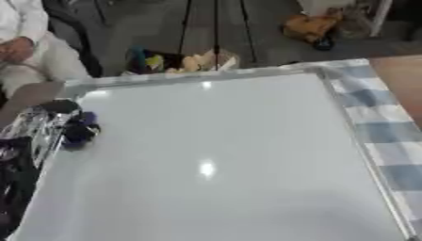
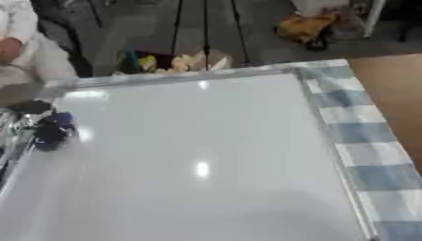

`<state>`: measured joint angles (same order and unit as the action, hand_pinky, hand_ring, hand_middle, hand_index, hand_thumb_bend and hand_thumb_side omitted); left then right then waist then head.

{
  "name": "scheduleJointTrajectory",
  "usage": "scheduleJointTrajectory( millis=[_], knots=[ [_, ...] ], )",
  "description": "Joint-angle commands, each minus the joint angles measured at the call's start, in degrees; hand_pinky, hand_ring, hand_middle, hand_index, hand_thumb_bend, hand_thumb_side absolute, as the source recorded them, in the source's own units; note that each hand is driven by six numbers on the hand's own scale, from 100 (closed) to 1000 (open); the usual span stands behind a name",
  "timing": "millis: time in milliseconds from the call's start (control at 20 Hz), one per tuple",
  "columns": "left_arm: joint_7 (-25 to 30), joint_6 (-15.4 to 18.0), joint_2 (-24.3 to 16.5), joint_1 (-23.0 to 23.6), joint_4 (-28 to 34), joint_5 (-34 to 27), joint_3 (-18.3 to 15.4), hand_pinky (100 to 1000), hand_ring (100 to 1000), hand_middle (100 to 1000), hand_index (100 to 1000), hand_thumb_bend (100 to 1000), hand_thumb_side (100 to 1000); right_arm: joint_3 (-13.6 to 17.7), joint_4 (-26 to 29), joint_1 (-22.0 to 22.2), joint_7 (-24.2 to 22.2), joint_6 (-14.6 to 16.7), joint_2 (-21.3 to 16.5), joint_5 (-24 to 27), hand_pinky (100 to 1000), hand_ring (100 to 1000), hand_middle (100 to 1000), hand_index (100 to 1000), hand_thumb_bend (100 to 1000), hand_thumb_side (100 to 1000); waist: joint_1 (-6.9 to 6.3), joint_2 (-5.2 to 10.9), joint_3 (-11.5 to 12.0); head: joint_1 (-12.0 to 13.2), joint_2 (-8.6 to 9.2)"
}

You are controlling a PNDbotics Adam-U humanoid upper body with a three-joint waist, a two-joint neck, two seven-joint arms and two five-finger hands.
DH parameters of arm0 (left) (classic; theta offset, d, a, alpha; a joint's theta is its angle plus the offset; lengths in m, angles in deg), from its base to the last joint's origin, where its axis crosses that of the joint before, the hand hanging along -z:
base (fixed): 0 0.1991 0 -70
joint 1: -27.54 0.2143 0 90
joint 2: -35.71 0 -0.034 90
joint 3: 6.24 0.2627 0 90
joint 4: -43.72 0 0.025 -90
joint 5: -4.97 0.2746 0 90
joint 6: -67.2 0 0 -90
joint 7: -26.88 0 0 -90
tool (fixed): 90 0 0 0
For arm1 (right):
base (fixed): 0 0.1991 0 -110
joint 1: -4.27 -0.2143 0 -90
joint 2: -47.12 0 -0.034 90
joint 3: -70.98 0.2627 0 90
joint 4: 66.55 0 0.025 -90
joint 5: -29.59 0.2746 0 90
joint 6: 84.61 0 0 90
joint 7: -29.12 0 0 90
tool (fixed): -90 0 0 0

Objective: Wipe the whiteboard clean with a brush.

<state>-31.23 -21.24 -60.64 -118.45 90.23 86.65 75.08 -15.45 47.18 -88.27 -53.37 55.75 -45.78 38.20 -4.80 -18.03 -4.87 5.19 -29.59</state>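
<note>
The whiteboard (image 1: 214,160) fills the frame centre, apparently free of marks. A dark blue object (possibly the brush) (image 1: 80,129) sits at its left edge, beside the left hand (image 1: 20,141), whose finger state cannot be determined. Recommended: overlapping strokes, flat contact.

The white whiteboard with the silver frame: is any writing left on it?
No, the white whiteboard shows only a bare glossy surface with light reflections.
</note>
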Motion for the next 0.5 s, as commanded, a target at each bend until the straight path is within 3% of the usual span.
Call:
scheduleJointTrajectory(
  millis=[50, 500],
  knots=[
    [0.7, 1.5, 0.3, -1.4, 1.9, 0.3, 1.1, 731, 609, 307, 295, 100, 690, 0.1, 0.9, -0.4, 0.0, 0.2, -0.7, -0.2, 831, 842, 585, 907, 100, 950, 0.29, 0.84, -0.1, 0.3, 0.73],
    [2.3, 4.9, 2.9, -2.1, 2.9, 0.8, 2.8, 733, 611, 308, 296, 100, 702, 0.2, 0.9, -0.6, -0.3, -0.1, -0.8, 0.3, 831, 842, 584, 908, 100, 951, 0.08, 0.87, -0.4, 0.6, 0.83]
  ],
)
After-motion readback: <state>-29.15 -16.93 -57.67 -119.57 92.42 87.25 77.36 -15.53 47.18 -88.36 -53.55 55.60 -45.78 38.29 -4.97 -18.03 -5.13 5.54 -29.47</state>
